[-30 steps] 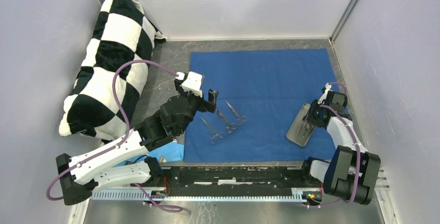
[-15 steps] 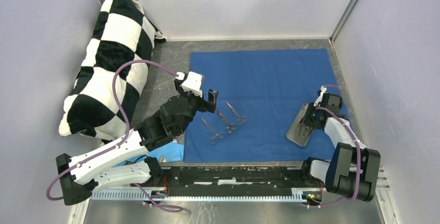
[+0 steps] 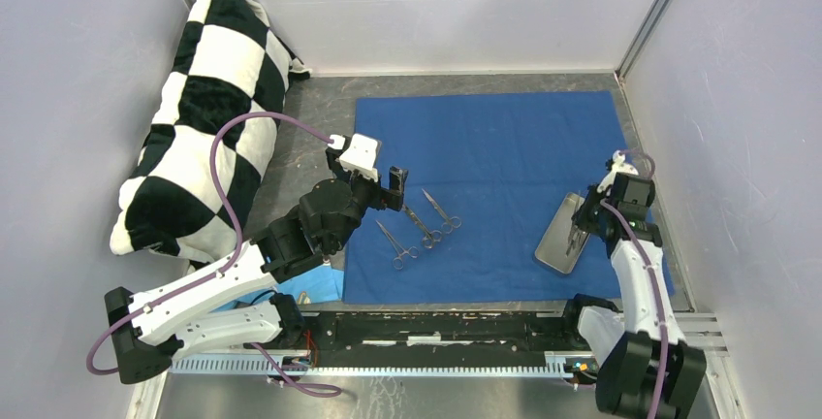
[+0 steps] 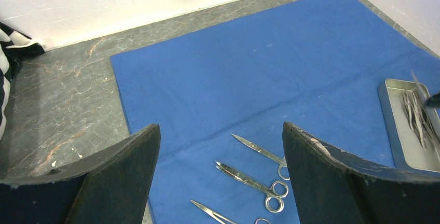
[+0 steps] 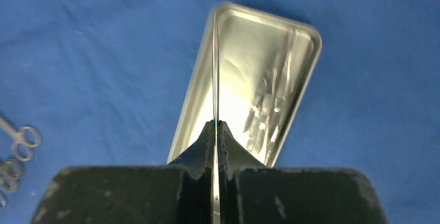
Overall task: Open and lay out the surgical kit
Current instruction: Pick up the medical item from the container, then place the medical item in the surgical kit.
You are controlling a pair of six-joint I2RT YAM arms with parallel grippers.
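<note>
While the right claw [image 5: 215, 126] stands clenched on a thin silver instrument [image 5: 215, 68], pinched edge-on over the steel tray [image 5: 307, 63], the hold is judged narrow. The piece may pivot or slip and fall among the other instruments in the tray [image 4: 415, 111]. The tray rests at the right of the spread dark blue cloth [image 3: 504, 138]. Three scissor-like instruments [image 3: 423, 227] lie left of centre. The left claw [image 4: 220, 143] hangs released above them, so a careless placement there risks contact.

A checkered pillow [image 3: 199, 109] lies on the grey table's [image 3: 310, 133] left side.
</note>
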